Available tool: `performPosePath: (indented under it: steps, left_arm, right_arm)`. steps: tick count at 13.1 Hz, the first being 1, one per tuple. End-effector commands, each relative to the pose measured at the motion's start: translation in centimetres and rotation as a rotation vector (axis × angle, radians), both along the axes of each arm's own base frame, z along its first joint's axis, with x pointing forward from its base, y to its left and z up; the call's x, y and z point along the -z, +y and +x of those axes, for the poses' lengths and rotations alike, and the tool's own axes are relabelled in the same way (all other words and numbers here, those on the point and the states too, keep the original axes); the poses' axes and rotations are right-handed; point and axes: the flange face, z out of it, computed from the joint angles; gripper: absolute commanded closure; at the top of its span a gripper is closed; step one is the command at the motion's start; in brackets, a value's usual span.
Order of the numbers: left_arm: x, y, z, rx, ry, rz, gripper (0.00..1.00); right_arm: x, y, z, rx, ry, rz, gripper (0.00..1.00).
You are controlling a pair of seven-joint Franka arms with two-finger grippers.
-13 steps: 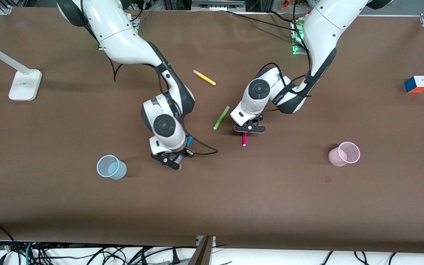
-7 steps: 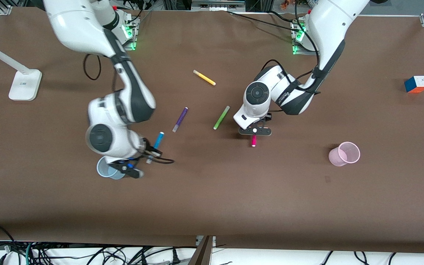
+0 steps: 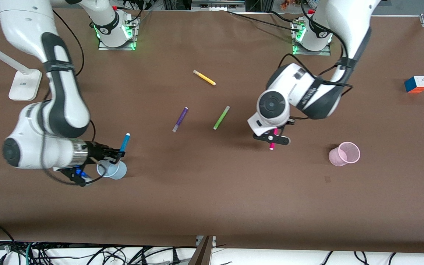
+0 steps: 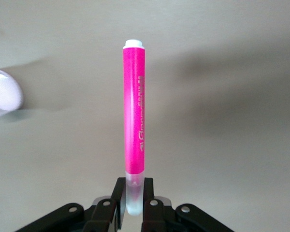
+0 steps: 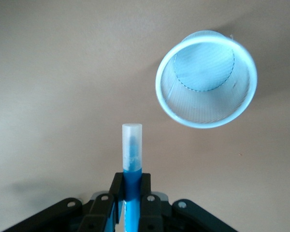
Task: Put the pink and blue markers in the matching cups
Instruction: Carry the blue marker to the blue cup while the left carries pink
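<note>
The right gripper [image 3: 114, 156], at the lower left of the front frame, is clamped on the blue marker [image 3: 125, 142] and holds it up in the air at the blue cup [image 3: 112, 170]. In the right wrist view the fingers [image 5: 117, 191] pinch the blue barrel with the pale cap [image 5: 132, 140] pointing out ahead, and the cup's open mouth [image 5: 206, 79] lies off to one side, so the tip is not yet lined up for a drop.

The left gripper [image 3: 272, 138], right of centre, is clamped on the pink marker [image 3: 272, 141] over bare table, well apart from the pink cup [image 3: 344, 154] at lower right. In its wrist view the jaws grip the pale cap end, and the magenta barrel [image 4: 134, 106] with printed lettering sticks straight out, likely so it can enter the cup end first.

The purple [image 3: 180, 119], green [image 3: 221, 117] and yellow [image 3: 204, 77] pens lie untouched mid-frame.
</note>
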Motion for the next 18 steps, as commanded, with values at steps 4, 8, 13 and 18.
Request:
performPosePath:
  steps: [4,8,13,18]
  left_arm:
    - [-1.6,8.2,2.5,0.257,0.159,0.126,0.90]
    - [-0.9,14.9,4.3,0.471,0.297,0.266,0.88]
    - [2.2,20.9,5.2,0.569,0.494,0.436,0.87]
    - [6.5,22.4,5.6,0.666,0.602,0.526,0.83]
  right_arm:
    - [3.7,-6.8,0.3,0.159,0.081,0.265,1.00]
    - [7.2,-8.6,0.2,0.217,0.117,0.341,1.00]
    - [9.2,-10.8,-0.3,0.217,0.136,0.394,0.93]
    - [8.9,-10.9,-0.2,0.221,0.132,0.401,0.04]
